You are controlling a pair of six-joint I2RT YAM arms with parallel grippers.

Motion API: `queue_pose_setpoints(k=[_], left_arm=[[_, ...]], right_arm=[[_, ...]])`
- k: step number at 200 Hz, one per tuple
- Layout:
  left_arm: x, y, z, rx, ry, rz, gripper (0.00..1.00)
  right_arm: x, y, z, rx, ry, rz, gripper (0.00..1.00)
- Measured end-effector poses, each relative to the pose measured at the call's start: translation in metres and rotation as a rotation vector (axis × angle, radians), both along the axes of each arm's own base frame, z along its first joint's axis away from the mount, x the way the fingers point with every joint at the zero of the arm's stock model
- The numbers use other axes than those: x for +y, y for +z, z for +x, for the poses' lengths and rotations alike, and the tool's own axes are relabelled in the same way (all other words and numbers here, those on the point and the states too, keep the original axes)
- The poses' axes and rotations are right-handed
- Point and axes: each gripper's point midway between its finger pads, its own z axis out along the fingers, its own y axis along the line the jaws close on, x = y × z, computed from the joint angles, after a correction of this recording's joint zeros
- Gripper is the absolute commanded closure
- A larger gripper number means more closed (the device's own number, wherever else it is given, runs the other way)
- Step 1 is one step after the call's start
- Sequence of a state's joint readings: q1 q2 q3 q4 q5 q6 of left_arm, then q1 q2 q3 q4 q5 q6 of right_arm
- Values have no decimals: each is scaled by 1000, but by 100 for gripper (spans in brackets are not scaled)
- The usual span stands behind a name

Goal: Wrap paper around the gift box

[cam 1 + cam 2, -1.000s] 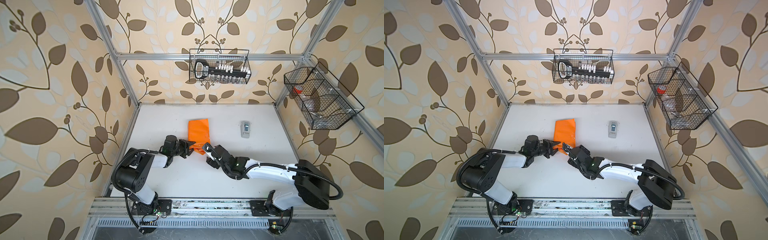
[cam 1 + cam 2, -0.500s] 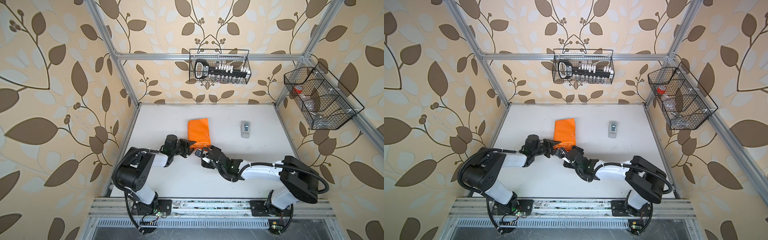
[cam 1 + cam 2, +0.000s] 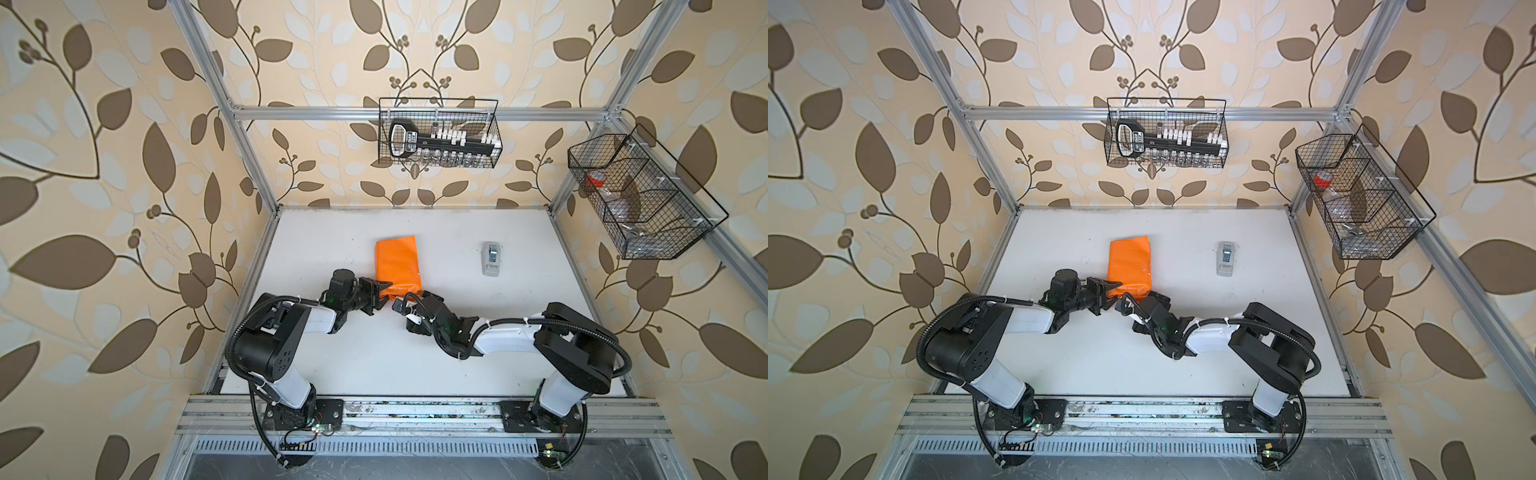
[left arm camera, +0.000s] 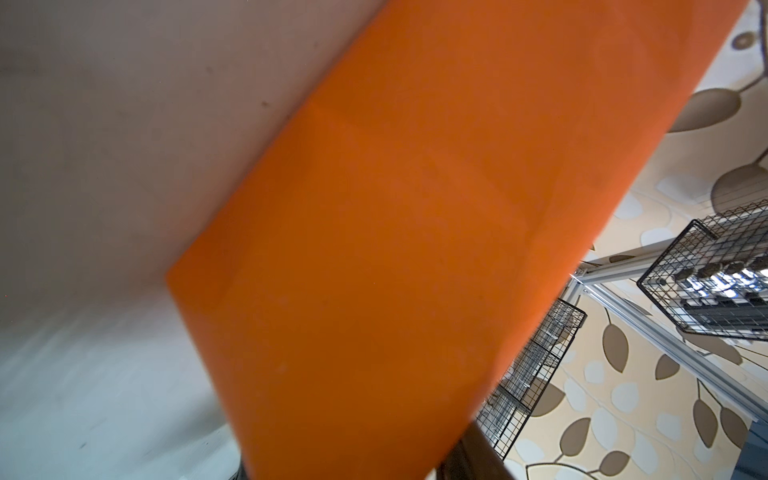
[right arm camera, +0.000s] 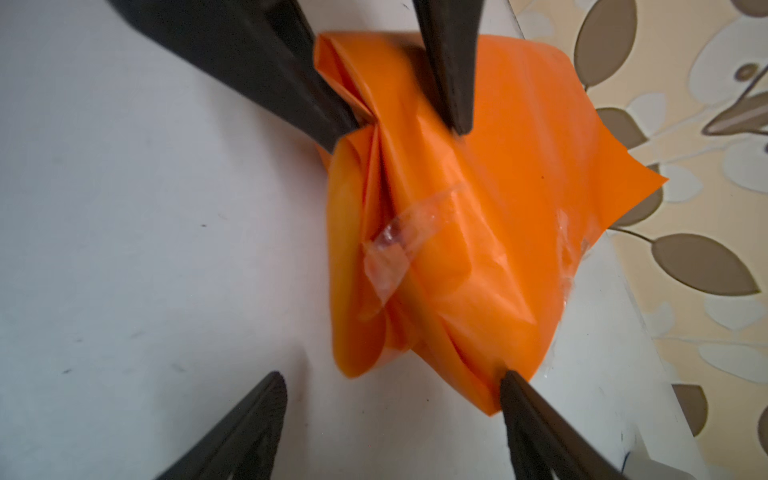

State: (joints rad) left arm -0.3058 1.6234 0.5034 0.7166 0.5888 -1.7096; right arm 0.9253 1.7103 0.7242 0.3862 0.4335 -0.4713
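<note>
On the white table (image 3: 332,249), both top views: the paper (image 3: 397,266), bright orange and glossy, lies folded into a long packet mid-table, with a grey tape dispenser (image 3: 491,258) well apart. The tool label in the wire basket (image 3: 440,162) is unreadable. Left wrist: a smooth orange face fills the frame. Right wrist: creased end with a clear tape strip (image 5: 399,237). The left gripper (image 5: 395,133) is clamped on the folds. The right gripper (image 5: 390,374) has its jaws wide apart, one fingertip touching the paper.
</note>
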Motion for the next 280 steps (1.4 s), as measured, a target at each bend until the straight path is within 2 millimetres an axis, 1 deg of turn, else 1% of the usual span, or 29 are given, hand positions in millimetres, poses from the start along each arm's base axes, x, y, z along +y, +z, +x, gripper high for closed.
queue_pose_setpoints(k=[21,36,82,137,161,203,223,243,280], left_arm=[[0,0,0,0,0,0,60],[0,0,0,1,-2,-1,60],[0,0,0,1,-3,-1,60],[0,0,0,1,-4,-2,60],[-1,0,-1,1,-4,-2,60],[-1,-1,-2,6,-11,2,54],[-2,-1,-2,9,-17,1,52],[-3,-1,-2,20,-23,4,46],[-5,-2,-2,34,-41,15,44]], right_arm=[[-9,2,12,-1,-38,24,19],[-10,7,19,-4,-53,50,19],[3,15,22,21,-36,136,20],[-8,24,36,60,-101,250,20],[-7,27,40,73,-110,279,20],[3,40,44,75,-104,326,20],[4,39,43,85,-102,334,20],[4,38,43,94,-99,339,20],[4,33,43,110,-103,342,20]])
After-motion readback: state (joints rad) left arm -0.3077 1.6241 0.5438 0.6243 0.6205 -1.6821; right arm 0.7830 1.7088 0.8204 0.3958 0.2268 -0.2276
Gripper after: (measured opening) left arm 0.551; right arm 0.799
